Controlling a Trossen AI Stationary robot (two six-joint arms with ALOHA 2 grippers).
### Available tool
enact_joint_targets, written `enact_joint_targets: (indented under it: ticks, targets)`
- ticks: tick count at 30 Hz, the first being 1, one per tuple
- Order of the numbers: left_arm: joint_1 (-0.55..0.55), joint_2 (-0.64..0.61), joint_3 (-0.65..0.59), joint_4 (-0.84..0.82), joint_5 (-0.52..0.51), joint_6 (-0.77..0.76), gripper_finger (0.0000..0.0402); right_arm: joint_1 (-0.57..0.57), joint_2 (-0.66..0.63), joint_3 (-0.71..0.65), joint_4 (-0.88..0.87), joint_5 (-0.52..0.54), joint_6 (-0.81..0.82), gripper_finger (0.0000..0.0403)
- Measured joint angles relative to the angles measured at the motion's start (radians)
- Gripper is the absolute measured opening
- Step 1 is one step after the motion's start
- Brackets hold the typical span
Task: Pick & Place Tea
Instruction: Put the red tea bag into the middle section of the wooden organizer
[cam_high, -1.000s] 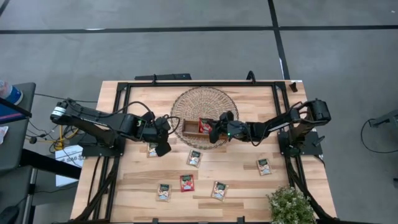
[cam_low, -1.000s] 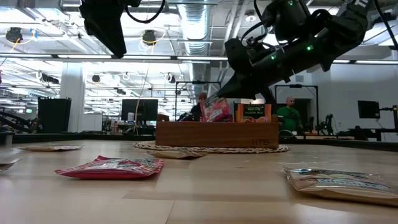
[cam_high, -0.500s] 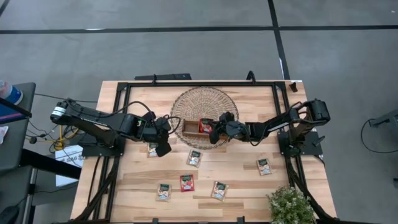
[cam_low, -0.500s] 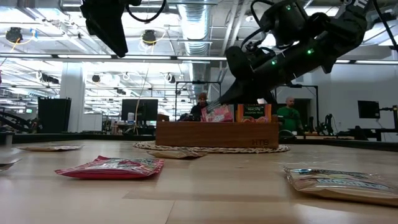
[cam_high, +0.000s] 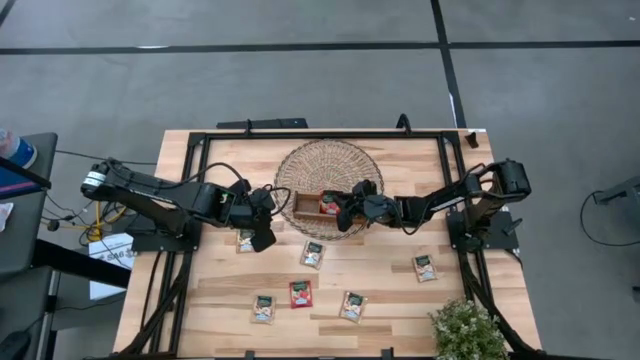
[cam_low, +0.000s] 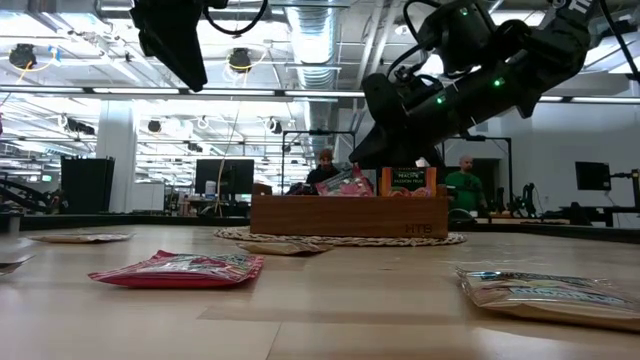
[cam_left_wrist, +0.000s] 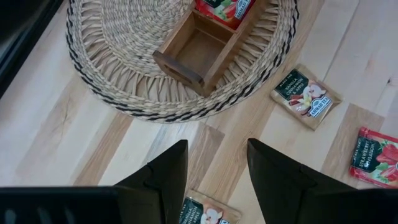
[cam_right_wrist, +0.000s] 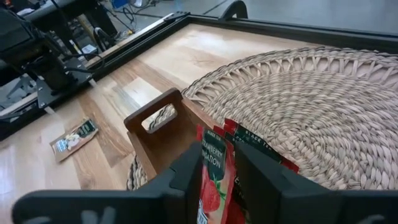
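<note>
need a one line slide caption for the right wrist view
Right end effector straddling a red strawberry tea sachet standing in the wooden tray on the wicker mat.

Two dark jointed arms trail black cables; the right arm (cam_low: 470, 70) shows small green lights.
</note>
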Motion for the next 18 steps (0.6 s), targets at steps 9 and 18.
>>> enact_joint_targets:
  ticks: [9, 18]
  targets:
    - [0.000, 0.000, 0.000, 0.000, 0.000, 0.000, 0.0158, -0.008, 0.000, 0.000, 0.010, -0.014, -0.048, 0.0098]
    - [0.000, 0.000, 0.000, 0.002, 0.011, 0.000, 0.0158, -0.078, 0.000, 0.054, -0.086, -0.183, -0.098, 0.0091]
